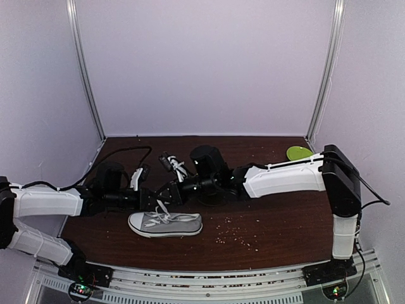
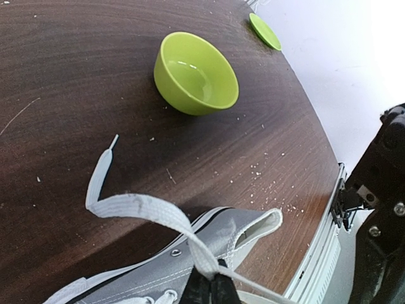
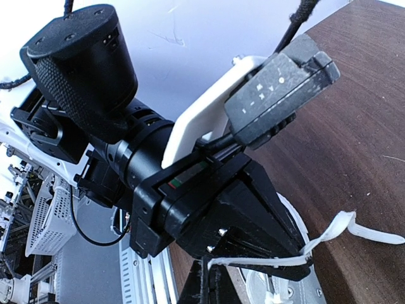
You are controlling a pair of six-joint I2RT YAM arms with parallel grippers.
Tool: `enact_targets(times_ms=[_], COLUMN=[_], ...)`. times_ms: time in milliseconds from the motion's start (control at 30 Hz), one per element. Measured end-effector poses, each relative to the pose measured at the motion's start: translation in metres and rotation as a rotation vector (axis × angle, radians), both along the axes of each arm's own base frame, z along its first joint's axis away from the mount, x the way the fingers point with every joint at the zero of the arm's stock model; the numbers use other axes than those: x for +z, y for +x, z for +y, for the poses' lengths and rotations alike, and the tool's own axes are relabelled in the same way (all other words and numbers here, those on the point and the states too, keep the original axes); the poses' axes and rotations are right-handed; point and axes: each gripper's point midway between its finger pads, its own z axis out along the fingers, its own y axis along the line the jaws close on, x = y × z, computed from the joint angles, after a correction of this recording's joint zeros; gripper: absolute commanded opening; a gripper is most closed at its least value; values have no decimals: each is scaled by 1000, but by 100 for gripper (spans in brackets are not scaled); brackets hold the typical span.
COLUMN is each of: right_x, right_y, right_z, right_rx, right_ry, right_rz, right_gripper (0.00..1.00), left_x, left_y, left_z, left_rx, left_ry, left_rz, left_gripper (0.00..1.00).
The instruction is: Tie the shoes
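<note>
The grey sneaker [image 1: 166, 223] sits upright on the brown table, toe to the left, also in the left wrist view [image 2: 145, 272]. My left gripper [image 1: 156, 198] hovers just above it, shut on a white lace [image 2: 149, 209] that loops off to the left in the left wrist view, fingertips [image 2: 206, 284] at the bottom edge. My right gripper [image 1: 172, 192] faces it tip to tip. In the right wrist view the right gripper [image 3: 205, 272] is shut on a thin taut lace [image 3: 266, 260] running to the left gripper's tips [image 3: 307, 258]. A loose lace end [image 3: 361, 233] trails beyond.
A green bowl [image 2: 196, 73] stands upright on the table beyond the shoe, with a flat green plate [image 2: 264, 30] farther off, at the back right in the top view [image 1: 299, 152]. Pale crumbs [image 1: 235, 234] are scattered right of the shoe. The table's near edge and metal rail [image 2: 316, 253] lie close.
</note>
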Motion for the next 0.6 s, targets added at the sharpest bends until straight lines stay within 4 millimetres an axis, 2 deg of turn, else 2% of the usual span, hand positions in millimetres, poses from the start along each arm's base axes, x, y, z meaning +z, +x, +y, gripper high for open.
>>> enact_targets(times_ms=[200, 600], right_x=[1, -2], right_y=[3, -4], right_z=[0, 2], right_rx=[-24, -29], right_ry=[-38, -34], right_rz=[20, 69], right_gripper=[0, 0], left_x=[0, 1], left_y=[0, 0], left_z=[1, 3], left_rx=[-7, -16], left_ry=[17, 31], left_rz=[-24, -53], left_gripper=[0, 0])
